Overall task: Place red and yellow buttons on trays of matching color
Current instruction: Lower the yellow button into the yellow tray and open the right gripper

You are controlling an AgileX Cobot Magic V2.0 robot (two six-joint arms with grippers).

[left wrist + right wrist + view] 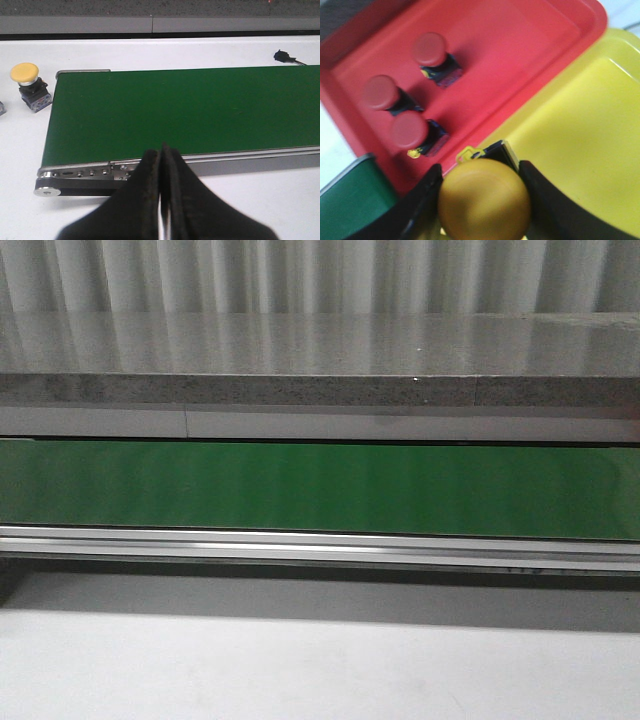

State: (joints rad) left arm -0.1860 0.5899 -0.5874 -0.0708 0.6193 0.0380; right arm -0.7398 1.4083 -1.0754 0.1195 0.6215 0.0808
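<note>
The right gripper [482, 200] is clamped on a yellow button [484, 200], above where the red tray [520, 65], holding three red buttons [410, 131], meets the yellow tray [580, 140]. The left gripper [161, 165] is pressed together over the belt [180, 110]; another yellow button [27, 82] stands on the worktop [20, 150] beside the belt's end.

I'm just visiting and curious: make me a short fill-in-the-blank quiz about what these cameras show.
1. The red tray holds ___ red buttons.
2. The right gripper grips a button with a ___ cap.
3. The belt is coloured ___.
4. The left gripper has its fingers ___.

Missing words: three; yellow; green; shut
</note>
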